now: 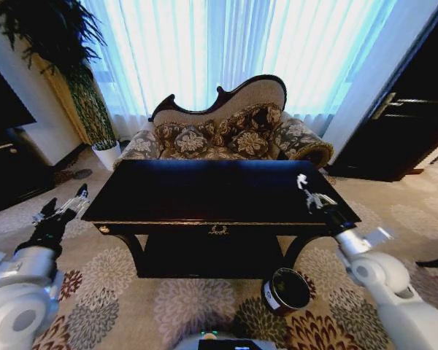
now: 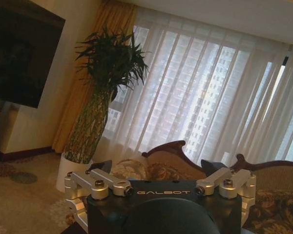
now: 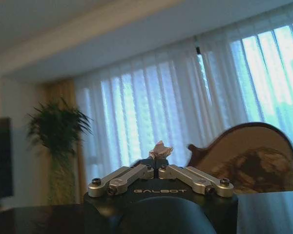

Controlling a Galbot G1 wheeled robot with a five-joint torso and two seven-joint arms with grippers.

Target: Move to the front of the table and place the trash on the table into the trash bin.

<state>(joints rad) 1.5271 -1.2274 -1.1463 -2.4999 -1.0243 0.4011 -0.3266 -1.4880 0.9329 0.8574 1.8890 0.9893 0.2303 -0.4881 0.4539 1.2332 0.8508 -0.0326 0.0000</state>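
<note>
Parked squarely before the large dark glossy wooden table (image 1: 204, 191) with its gold trim and centre emblem; top bare of any wads as far as can be seen. Right gripper (image 1: 304, 182) raised over the table's right front corner, fingers pressed together on a small wrinkly white paper wad (image 3: 160, 149), the crumpled tip poking up between the closed pads (image 3: 149, 163). Left gripper (image 1: 64, 206) held high and off the table's left end, fingers (image 2: 98, 168) spread wide, nothing between them. Small round dark brown trash bin (image 1: 285, 290) with white label on the patterned carpet just in front of the table's right leg, mouth facing up. Step in hand, by judgement: carrying a picked piece, drop not yet made. Next move likely calls for swinging the right arm back and down until above the bin's mouth, then opening; bin small, so careful centring needed, lest the light wad fall onto carpet.
</note>
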